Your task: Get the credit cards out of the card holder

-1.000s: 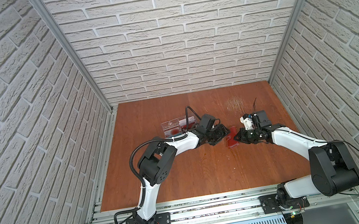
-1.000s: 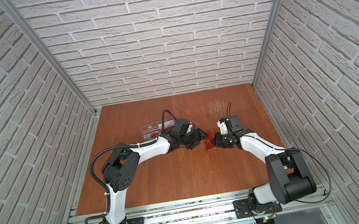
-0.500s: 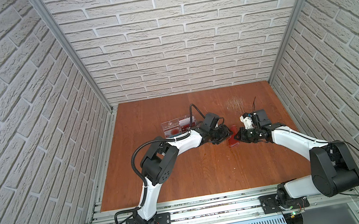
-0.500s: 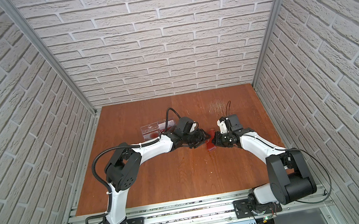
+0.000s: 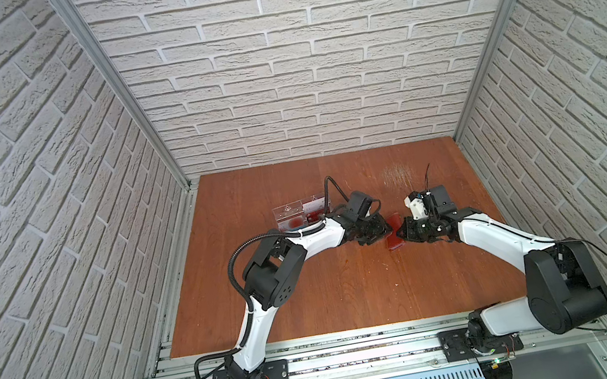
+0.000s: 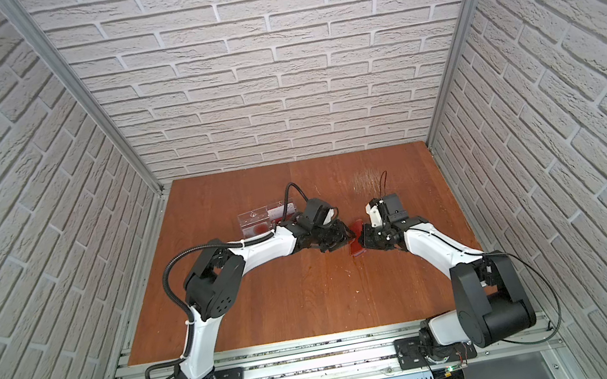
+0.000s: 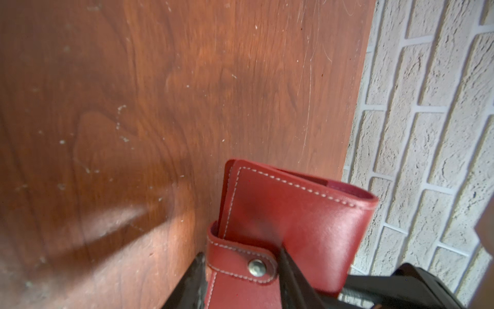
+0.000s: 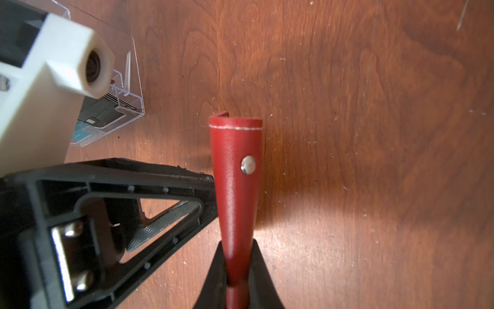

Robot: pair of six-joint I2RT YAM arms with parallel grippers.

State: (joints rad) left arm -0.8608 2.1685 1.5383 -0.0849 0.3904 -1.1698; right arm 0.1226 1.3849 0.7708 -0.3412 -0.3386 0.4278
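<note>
**Item 1. Right gripper** (image 8: 236, 256): clenched on the narrow lower edge of the card holder (image 8: 235, 160), one finger on each face. It holds the holder upright on edge above the table (image 5: 334, 299).

**Item 2. Left gripper** (image 7: 240, 260): its jaws straddle the strap tab (image 7: 230, 256) beside the snap stud (image 7: 256, 267). One finger (image 7: 291, 275) lies across the cover. Whether the pads actually pinch the strap cannot be told.

**Item 3. Card holder:** red leather with pale stitching, shown folded shut with the strap fastened over it. In both top views it sits between the two grippers, at about 3 o'clock from the left one and 9 o'clock from the right one, and touches both (image 5: 393, 231).

**Item 4. Credit cards:** none can be seen at the holder. Any inside it are hidden.

**Item 5. Clear tray** (image 5: 289, 216): at about 10 o'clock from the left gripper, well apart from the holder. It holds teal, dark and red flat pieces that are too small to identify.

**Progress (a judgement):** early. The holder is lifted and steadied. Unsnapping the strap, opening the holder and drawing out the cards all appear to remain.
</note>
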